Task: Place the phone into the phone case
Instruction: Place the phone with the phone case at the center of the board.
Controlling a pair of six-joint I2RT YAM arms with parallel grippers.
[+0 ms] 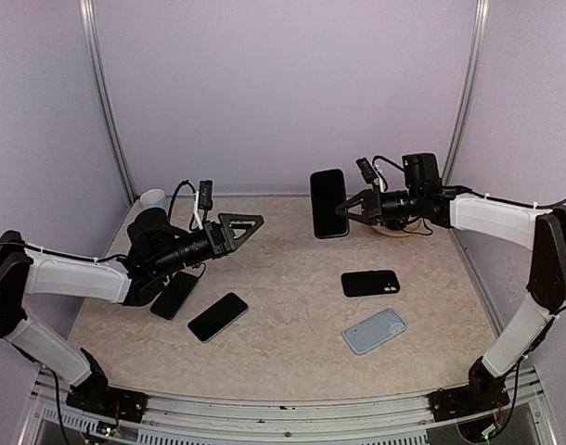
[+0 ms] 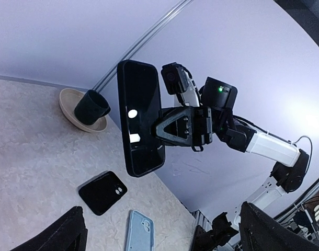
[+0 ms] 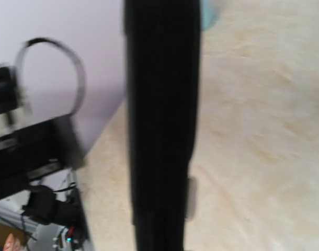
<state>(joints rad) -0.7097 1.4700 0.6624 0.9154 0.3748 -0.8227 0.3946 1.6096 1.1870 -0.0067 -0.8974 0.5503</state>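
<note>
Right hand (image 1: 343, 211) pinching phone (image 1: 329, 204) by its edge. Phone in mid-air over far middle of table (image 1: 292, 269), long axis vertical, screen facing left arm. Left hand (image 1: 250, 222) spread wide, empty, pointed at phone, just apart from it. Black case (image 1: 370, 283) flat on table, below and nearer than right hand, long axis left-right. Blue case (image 1: 374, 331) nearer still, lying diagonal. Right arm closer to both cases. Judgement: phone needs tipping flat before seating.

Soft even lilac-tinted light, faint shadows, two glare spots on the phone (image 2: 141, 117), right wrist view badly blurred
</note>
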